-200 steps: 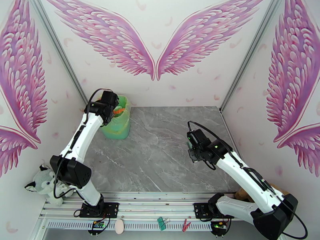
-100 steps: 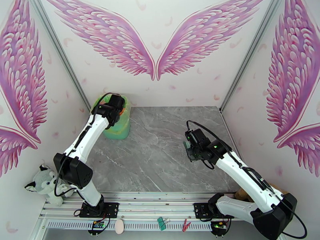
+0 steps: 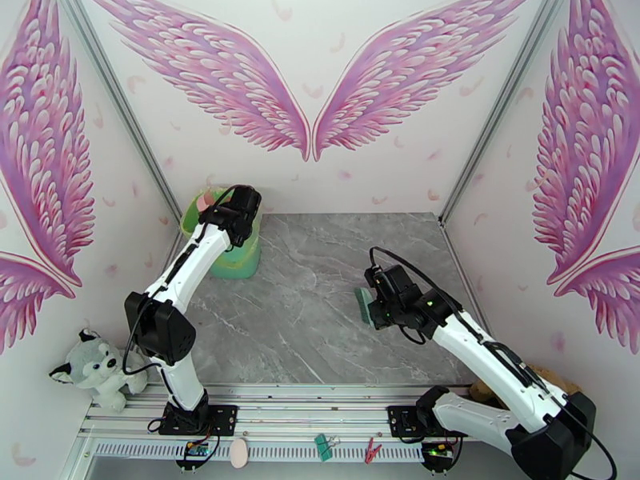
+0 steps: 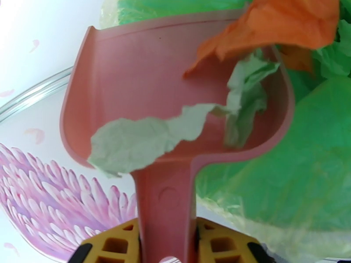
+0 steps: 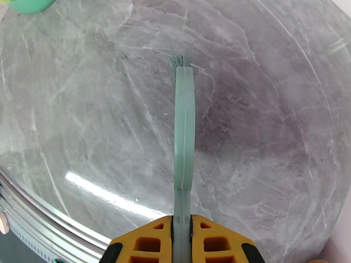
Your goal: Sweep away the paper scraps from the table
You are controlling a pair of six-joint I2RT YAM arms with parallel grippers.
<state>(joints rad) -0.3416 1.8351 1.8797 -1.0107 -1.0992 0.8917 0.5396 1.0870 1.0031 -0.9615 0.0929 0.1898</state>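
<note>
My left gripper (image 4: pixel 166 242) is shut on the handle of the pink dustpan (image 4: pixel 131 84), tipped over the green bin (image 3: pixel 232 250) at the table's back left corner. Mint green and orange paper scraps (image 4: pixel 145 136) cling to the pan and spill toward the bin's green liner (image 4: pixel 281 172). In the top view the left gripper (image 3: pixel 240 208) hangs over the bin's rim. My right gripper (image 5: pixel 182 235) is shut on the teal-green hand brush (image 5: pixel 183 128), held above the grey marble table (image 3: pixel 304 314). The brush (image 3: pixel 364 307) sits right of centre in the top view.
A plush husky (image 3: pixel 88 370) sits off the table's left front corner. Clips (image 3: pixel 324 448) lie on the rail below the front edge. Walls with pink wings close in the back and both sides.
The left arm swung further right and over the bin, tilting the dustpan. The right gripper moved slightly left and forward, turning so the brush now shows.
</note>
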